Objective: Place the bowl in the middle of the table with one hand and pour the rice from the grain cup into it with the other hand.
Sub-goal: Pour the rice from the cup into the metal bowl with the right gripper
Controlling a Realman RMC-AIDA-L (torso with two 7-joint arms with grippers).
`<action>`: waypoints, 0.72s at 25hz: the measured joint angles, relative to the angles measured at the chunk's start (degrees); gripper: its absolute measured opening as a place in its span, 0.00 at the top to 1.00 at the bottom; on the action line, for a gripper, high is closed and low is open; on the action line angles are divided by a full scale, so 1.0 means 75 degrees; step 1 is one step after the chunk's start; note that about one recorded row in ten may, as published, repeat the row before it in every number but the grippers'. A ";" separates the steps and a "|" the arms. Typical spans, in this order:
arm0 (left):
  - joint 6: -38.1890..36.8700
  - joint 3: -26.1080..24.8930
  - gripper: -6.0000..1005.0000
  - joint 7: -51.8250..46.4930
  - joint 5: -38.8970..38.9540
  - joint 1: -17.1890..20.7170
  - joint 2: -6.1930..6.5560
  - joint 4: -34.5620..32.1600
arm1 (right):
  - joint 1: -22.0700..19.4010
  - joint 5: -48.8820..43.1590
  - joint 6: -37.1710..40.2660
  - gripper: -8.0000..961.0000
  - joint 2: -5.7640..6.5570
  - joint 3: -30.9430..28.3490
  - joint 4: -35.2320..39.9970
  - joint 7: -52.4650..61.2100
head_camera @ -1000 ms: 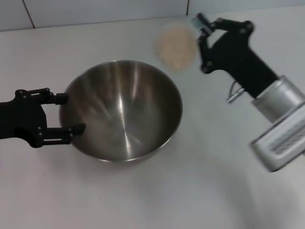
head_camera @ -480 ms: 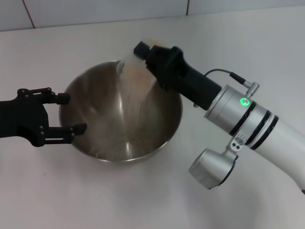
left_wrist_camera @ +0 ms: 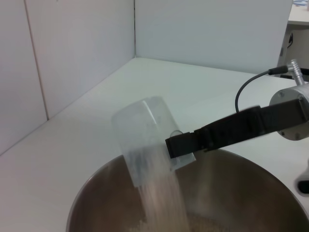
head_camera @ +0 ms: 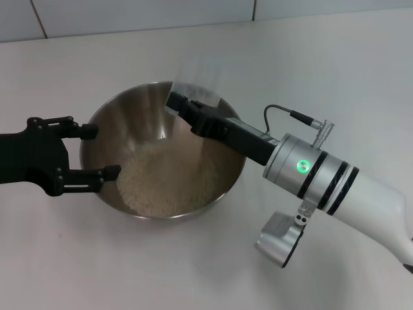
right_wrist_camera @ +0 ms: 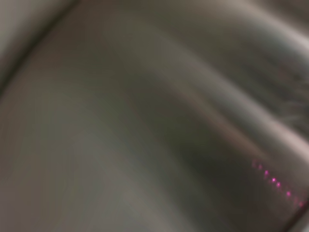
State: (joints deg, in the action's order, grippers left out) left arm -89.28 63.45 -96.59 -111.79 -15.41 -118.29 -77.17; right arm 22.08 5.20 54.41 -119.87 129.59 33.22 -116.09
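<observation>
Head view: bowl (head_camera: 164, 152) mid-table (head_camera: 193, 271), left gripper (head_camera: 97, 152) spread astride its rim; rice (head_camera: 164, 181) heaped inside. Right gripper (head_camera: 184, 106) clamps the tipped grain cup (head_camera: 197, 81). Left wrist view: cup (left_wrist_camera: 147, 140) shedding a thick stream of rice; pour in full flow. Right wrist view: only blur.

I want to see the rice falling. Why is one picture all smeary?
Right wrist view: wholly smeared, only grey streaks. Left wrist view: sharp on the tipped grain cup, though the falling rice streaks. Head view: clear, rice heaped in the bowl.
</observation>
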 joint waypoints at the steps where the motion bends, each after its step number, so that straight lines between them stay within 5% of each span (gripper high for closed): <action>1: -0.0001 0.0000 0.19 0.0000 0.0000 -0.0003 0.0000 0.0000 | 0.0003 0.0000 0.0000 0.99 0.0000 0.0003 -0.0018 -0.0431; 7: -0.0005 0.0000 0.19 0.0000 0.0000 -0.0031 0.0000 -0.0004 | -0.0001 -0.0024 0.0225 0.99 -0.0001 -0.0014 -0.0018 -0.2049; 13: -0.0011 0.0000 0.19 0.0000 0.0000 -0.0043 0.0000 -0.0001 | 0.0015 -0.0086 0.0466 0.99 -0.0001 0.0097 -0.0012 -0.1974; 18: -0.0014 0.0000 0.19 0.0000 0.0001 -0.0043 -0.0001 -0.0003 | 0.0021 0.2249 0.0853 0.99 -0.0001 0.1272 0.0366 -0.0031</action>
State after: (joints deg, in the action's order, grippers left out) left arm -89.39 63.44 -96.59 -111.79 -15.73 -118.30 -77.20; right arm 22.24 22.07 60.80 -119.88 139.13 35.96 -116.32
